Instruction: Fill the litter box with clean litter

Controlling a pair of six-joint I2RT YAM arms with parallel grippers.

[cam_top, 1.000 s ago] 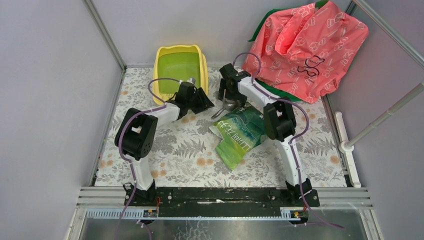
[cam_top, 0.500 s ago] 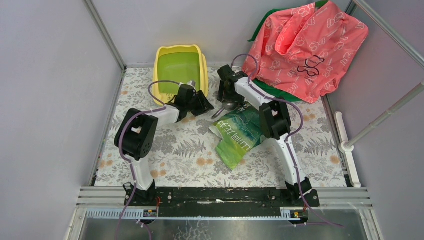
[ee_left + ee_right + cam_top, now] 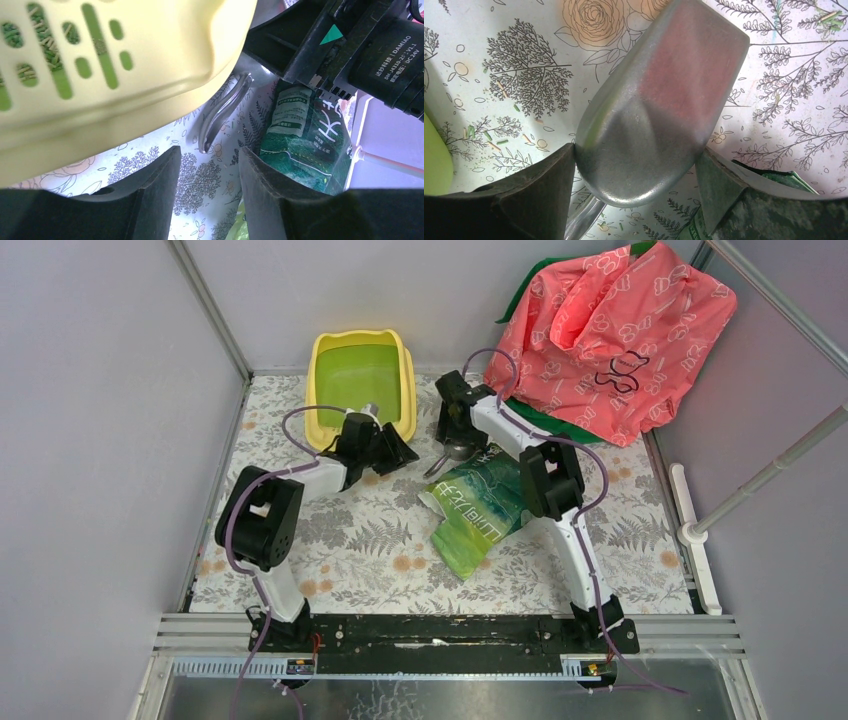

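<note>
Floral table (image 3: 380,540), litter box (image 3: 360,375) just beside left claw (image 3: 207,165)

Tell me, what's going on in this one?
Two robot arms are working by the yellow litter box. The right gripper is closed around the bowl of a metal scoop, next to the green litter bag lying on the mat. The left gripper is open and empty at the box's slotted end. A few pellets show through the slots; the box looks mostly unfilled.
</note>
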